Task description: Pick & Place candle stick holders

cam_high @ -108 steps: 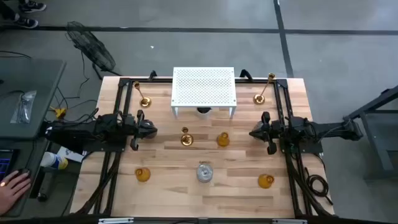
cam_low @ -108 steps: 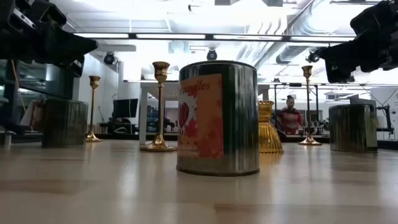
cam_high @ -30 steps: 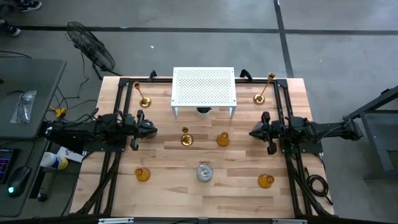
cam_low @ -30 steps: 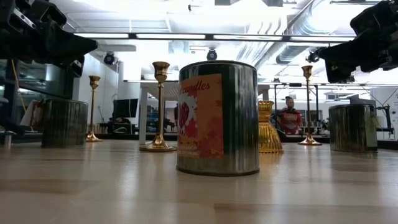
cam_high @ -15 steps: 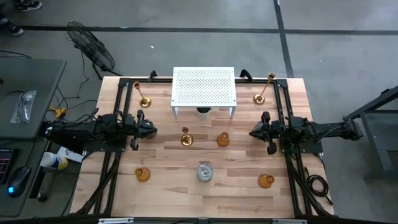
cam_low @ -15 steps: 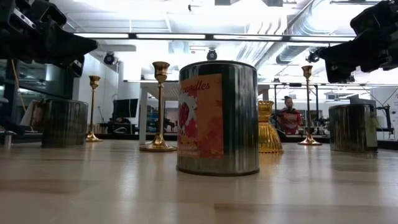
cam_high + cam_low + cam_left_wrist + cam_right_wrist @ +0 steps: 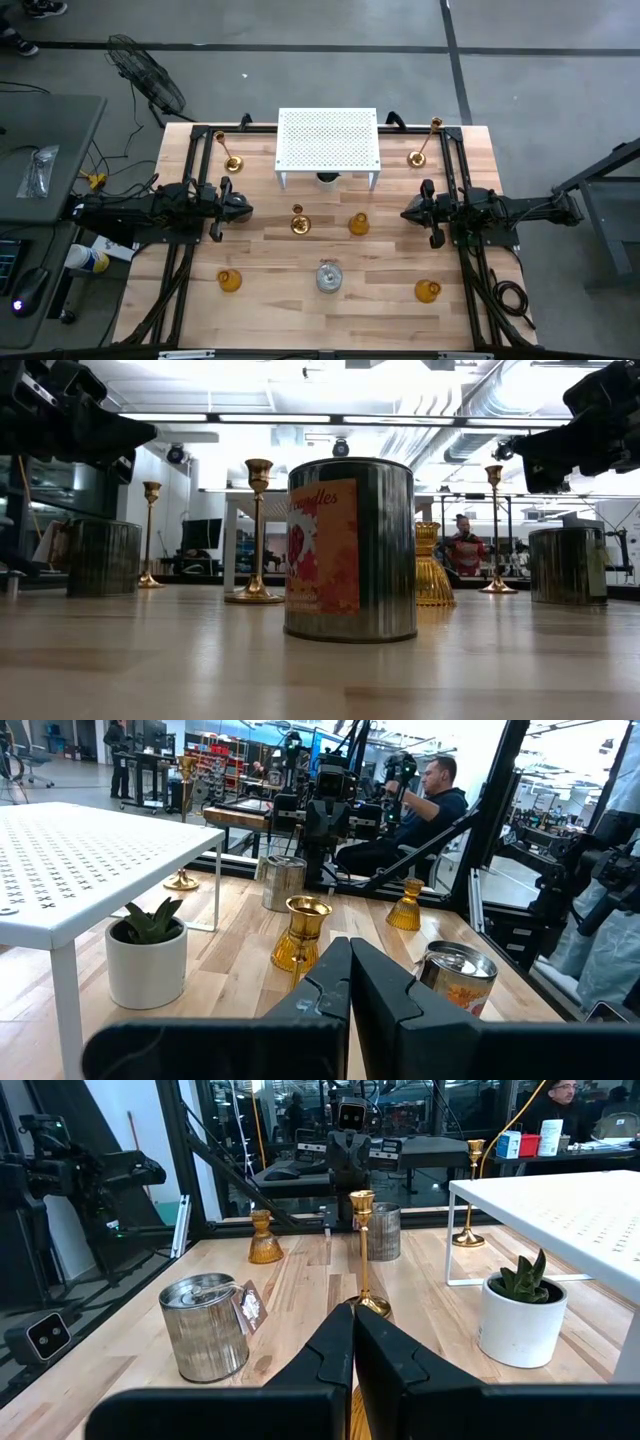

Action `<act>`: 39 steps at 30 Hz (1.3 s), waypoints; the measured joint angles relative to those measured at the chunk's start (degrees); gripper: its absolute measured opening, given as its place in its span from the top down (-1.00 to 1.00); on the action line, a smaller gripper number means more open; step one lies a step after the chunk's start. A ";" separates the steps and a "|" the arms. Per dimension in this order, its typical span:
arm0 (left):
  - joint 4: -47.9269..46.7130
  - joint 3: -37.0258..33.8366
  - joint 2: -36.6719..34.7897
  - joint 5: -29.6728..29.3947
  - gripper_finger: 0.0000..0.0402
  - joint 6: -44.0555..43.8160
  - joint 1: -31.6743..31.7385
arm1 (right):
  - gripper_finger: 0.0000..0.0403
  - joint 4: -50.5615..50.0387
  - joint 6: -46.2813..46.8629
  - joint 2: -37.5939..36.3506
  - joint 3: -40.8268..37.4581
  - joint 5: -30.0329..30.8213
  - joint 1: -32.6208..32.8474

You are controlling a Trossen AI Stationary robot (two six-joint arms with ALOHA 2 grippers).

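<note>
While every holder stands upright with its long axis vertical, the slim gold candlestick (image 7: 298, 223) sits at frame centre in the high view, between the two grippers, with an amber holder (image 7: 358, 224) just right of it. The silvery jar (image 7: 329, 276) stands lower centre. The left gripper (image 7: 246, 208), jaws pressed together and holding nothing, hovers left of the candlestick, well apart. The right gripper (image 7: 405, 214), likewise closed and empty, faces it from right of the amber holder.
</note>
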 joint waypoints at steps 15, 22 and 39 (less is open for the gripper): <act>-0.01 0.00 0.00 -0.01 1.00 -0.01 0.00 | 0.98 0.02 -0.03 0.00 0.00 0.09 0.00; -0.01 0.00 0.00 -0.01 1.00 0.00 0.00 | 0.98 0.02 4.52 0.00 0.00 -1.28 0.00; 0.01 0.00 0.00 0.00 1.00 0.00 0.00 | 0.98 -11.08 39.55 2.24 7.97 2.08 -2.39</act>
